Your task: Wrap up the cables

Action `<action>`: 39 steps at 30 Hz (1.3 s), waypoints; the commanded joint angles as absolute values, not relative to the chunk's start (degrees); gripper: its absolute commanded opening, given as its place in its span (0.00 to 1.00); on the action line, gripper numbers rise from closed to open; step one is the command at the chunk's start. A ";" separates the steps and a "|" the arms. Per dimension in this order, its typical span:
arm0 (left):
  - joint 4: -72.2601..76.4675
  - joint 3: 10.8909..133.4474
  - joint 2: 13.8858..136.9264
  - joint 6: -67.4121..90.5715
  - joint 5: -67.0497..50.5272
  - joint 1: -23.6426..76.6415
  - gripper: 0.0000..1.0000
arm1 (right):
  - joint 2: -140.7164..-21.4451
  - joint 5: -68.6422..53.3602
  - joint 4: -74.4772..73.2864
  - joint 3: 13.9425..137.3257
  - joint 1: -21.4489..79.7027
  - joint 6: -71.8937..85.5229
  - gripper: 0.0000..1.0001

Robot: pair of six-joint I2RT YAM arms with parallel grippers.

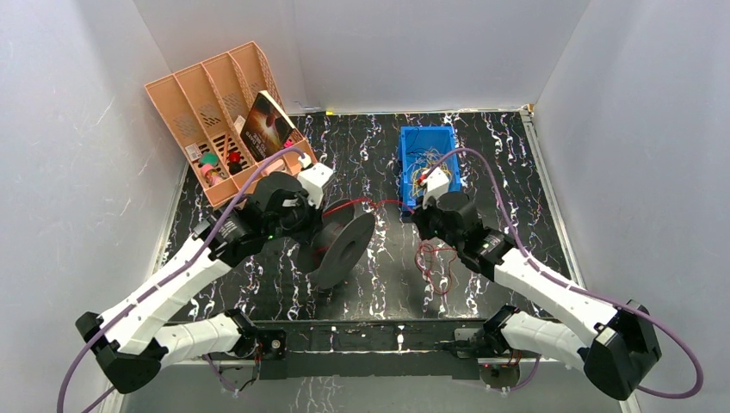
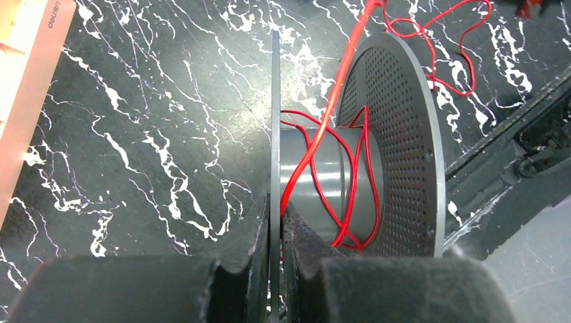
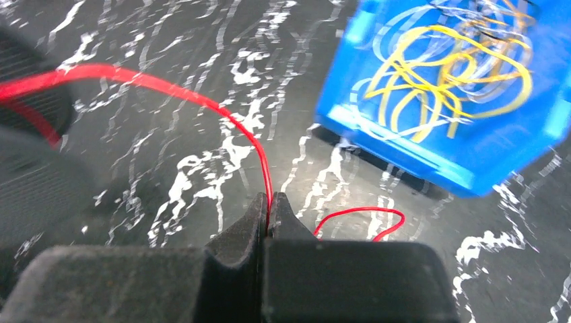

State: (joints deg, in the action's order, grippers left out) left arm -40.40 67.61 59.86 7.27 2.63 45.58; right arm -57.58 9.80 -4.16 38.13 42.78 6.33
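Observation:
A black spool (image 1: pixel 343 245) hangs tilted above the table; its near flange (image 2: pixel 275 121), grey core and perforated far flange (image 2: pixel 397 148) fill the left wrist view. My left gripper (image 2: pixel 275 210) is shut on the near flange's rim. A thin red cable (image 2: pixel 323 134) loops a few turns round the core and runs off toward the right gripper. My right gripper (image 3: pixel 269 204) is shut on this red cable (image 3: pixel 202 101), just right of the spool (image 1: pixel 411 209). Loose red cable (image 1: pixel 439 262) lies in a tangle on the table beside the right arm.
A blue bin (image 1: pixel 428 159) with thin yellow wires (image 3: pixel 444 67) stands behind the right gripper. A peach desk organiser (image 1: pixel 215 116) holding a book and small items stands at the back left. A black rail (image 1: pixel 370 335) runs along the table's near edge.

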 commanded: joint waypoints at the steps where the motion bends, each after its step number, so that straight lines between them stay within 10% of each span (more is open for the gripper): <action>1: -41.06 72.30 56.30 7.47 -0.38 45.61 0.00 | -57.84 15.71 -7.50 40.77 38.00 13.33 0.00; 21: -30.38 76.29 51.45 19.18 6.12 45.60 0.00 | -64.62 -13.04 20.75 24.70 42.86 28.20 0.12; 39: -19.43 70.56 50.79 22.27 16.48 45.56 0.00 | -61.31 -4.16 34.42 22.98 63.36 35.10 0.19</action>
